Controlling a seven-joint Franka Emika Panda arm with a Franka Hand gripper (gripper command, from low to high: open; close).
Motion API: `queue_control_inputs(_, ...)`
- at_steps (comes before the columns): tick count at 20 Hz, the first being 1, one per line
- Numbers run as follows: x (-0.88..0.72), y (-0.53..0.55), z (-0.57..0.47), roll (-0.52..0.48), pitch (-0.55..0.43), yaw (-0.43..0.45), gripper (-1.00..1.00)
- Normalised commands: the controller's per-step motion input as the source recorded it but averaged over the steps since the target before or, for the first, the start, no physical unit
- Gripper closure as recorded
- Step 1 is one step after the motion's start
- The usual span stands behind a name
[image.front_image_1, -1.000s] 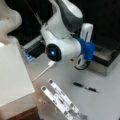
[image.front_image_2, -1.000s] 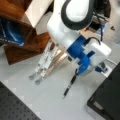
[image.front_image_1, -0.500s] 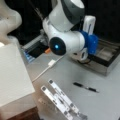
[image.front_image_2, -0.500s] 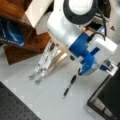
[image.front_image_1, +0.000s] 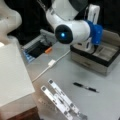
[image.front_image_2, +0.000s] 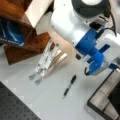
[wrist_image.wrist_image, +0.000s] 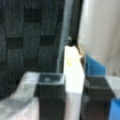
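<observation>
looking at the wrist view, you see the gripper (wrist_image.wrist_image: 74, 100) with its two dark fingers (wrist_image.wrist_image: 51, 92) standing apart, and a white upright edge shows in the gap between them; you cannot tell if the fingers touch it. in a front view the gripper (image.front_image_1: 86, 47) hangs high above the shallow tray (image.front_image_1: 110, 58), at that view's right. the nearest loose thing is the black pen (image.front_image_1: 85, 87), which lies flat on the grey table (image.front_image_1: 105, 100), apart from the gripper and toward that view's bottom. its long axis runs almost left to right there, slightly tilted. in a front view the pen (image.front_image_2: 69, 85) lies below and to the left of the blue gripper mount (image.front_image_2: 93, 56), pointing diagonally. the metal strips (image.front_image_2: 46, 62) lie further left, well apart from the pen.
</observation>
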Motion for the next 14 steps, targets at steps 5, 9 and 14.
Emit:
queue_control_inputs(5,-0.17,0.26,0.15,0.039,0.057,-0.121,1.0)
queue_control_inputs(9,-0.17,0.3,0.15,0.033,0.065,-0.179,1.0)
queue_control_inputs(14,-0.21,0.34,0.13,0.007,0.054,-0.204,1.0)
